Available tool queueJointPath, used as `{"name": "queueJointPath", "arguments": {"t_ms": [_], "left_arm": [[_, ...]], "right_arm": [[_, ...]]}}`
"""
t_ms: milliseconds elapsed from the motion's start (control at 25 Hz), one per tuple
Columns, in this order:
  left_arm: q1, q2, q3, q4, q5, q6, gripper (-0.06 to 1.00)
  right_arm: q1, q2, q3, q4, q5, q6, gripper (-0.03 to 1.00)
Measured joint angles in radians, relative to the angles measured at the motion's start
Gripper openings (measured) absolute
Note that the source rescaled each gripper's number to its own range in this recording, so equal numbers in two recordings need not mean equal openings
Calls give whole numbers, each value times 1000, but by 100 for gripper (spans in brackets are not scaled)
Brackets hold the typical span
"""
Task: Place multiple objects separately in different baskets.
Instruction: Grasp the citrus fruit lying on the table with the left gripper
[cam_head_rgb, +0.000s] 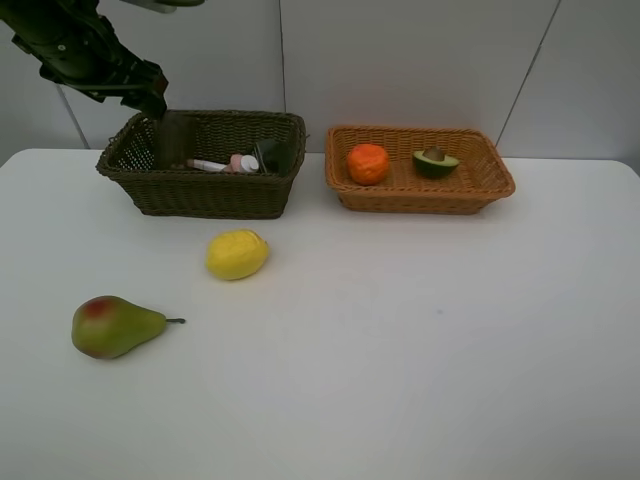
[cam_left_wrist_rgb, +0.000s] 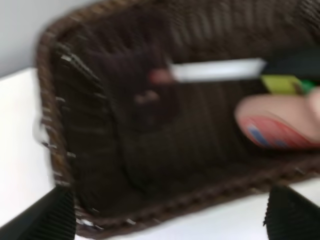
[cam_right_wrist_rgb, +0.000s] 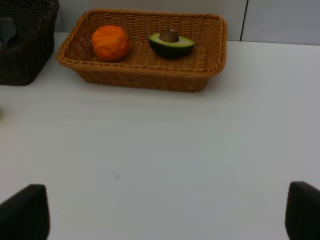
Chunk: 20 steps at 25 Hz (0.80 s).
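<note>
Fruit is left outside the baskets: at the lower left of the high view a pear (cam_head_rgb: 115, 327) is laid on its side on the white table (cam_head_rgb: 420, 350), well apart from both baskets. At the upper left, the left gripper (cam_head_rgb: 150, 98) is held over the left end of the dark basket (cam_head_rgb: 200, 195). In its wrist view its fingers (cam_left_wrist_rgb: 50, 215) are spread far apart with nothing between them. Inside that basket a marker (cam_head_rgb: 205, 165), a pink bottle (cam_head_rgb: 240, 163) and a dark bottle (cam_head_rgb: 270, 155) are seen, and a blurred translucent cup (cam_head_rgb: 172, 140) seems to stand at the left end. A lemon (cam_head_rgb: 237, 254) is found near the basket's front. At the upper right, an orange (cam_head_rgb: 367, 163) and an avocado half (cam_head_rgb: 436, 162) are held apart in the tan basket (cam_head_rgb: 420, 200). The right gripper (cam_right_wrist_rgb: 165, 215) is shown only in its wrist view, spread wide and empty. Sorting is judged mostly done. Next, the lemon or pear must be grasped and carried to the tan basket.
</note>
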Motion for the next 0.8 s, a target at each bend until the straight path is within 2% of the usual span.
{"name": "queueJointPath", "arguments": {"t_ms": [200, 480, 640, 800], "left_arm": [[-96, 0, 0, -5, 84, 38, 100], [-223, 0, 0, -5, 167, 195, 100], [-267, 20, 0, -6, 198, 243, 100], [-278, 54, 0, -9, 216, 257, 100]], "right_arm": [[0, 0, 0, 0, 0, 0, 100], [0, 0, 0, 0, 0, 0, 100], [0, 0, 0, 0, 0, 0, 100], [0, 0, 0, 0, 0, 0, 100]]}}
